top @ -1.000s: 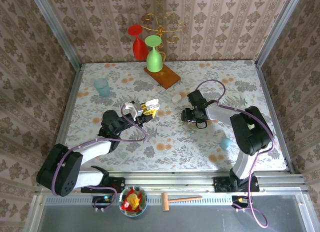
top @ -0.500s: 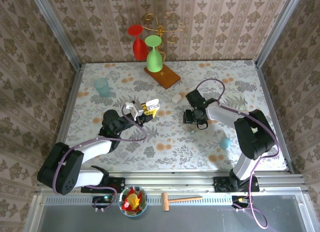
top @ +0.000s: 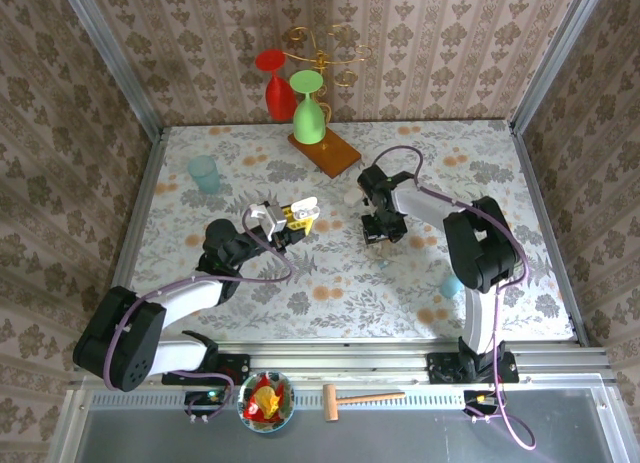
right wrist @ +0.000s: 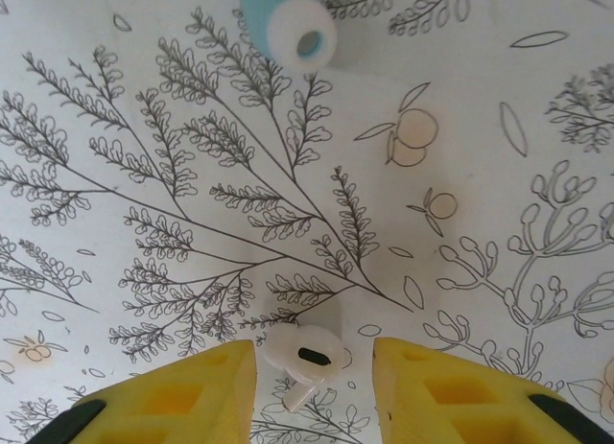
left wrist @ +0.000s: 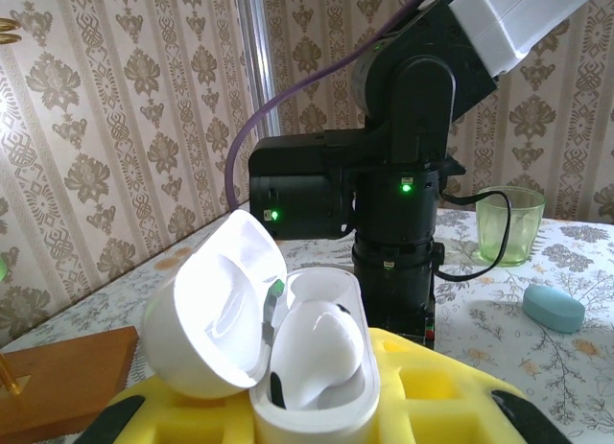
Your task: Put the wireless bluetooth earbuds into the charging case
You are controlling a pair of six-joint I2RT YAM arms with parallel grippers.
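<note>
Visitor: Case first. Where is it?

Note-taker: Charging case [left wrist: 312,420], white. Pinched in the left gripper [left wrist: 312,401] between its yellow fingers [left wrist: 432,391] and held up off the flowered tablecloth [top: 330,283]. Lid [left wrist: 206,319] hangs open, to the left in the wrist view.

Visitor: Anything inside?

Note-taker: Seated earbud [left wrist: 321,343], rounded head up, in the well. Cannot tell what is beside it.

Visitor: And the right side?

Note-taker: Right gripper [right wrist: 314,353] points down at the cloth, right of centre. Jaws narrowly apart, gripping nothing. Loose earbud [right wrist: 305,352] lies flat on the cloth between the two yellow tips. A sliver of pattern shows on either side, so it looks apart from both pads. Its stem points toward the wrist camera.

Visitor: Other bits nearby?

Note-taker: Small pale-blue piece with a white ring [right wrist: 299,32], farther along the cloth in the right wrist view, well apart from the tips. Rounded white case [top: 352,196], closed, between the right arm [top: 470,243] and the wooden board [top: 325,153]. Red goblet [top: 275,83] and green goblet [top: 307,108] at the back by that board. Teal cup [top: 204,173] at back left.

Visitor: How do the two grippers stand to each other?

Note-taker: Near each other, not touching. From the left wrist, the right arm's black housing rises behind the open case. A green tumbler [left wrist: 508,223] and a pale-blue pebble case [left wrist: 554,307] sit on the cloth beyond.
</note>
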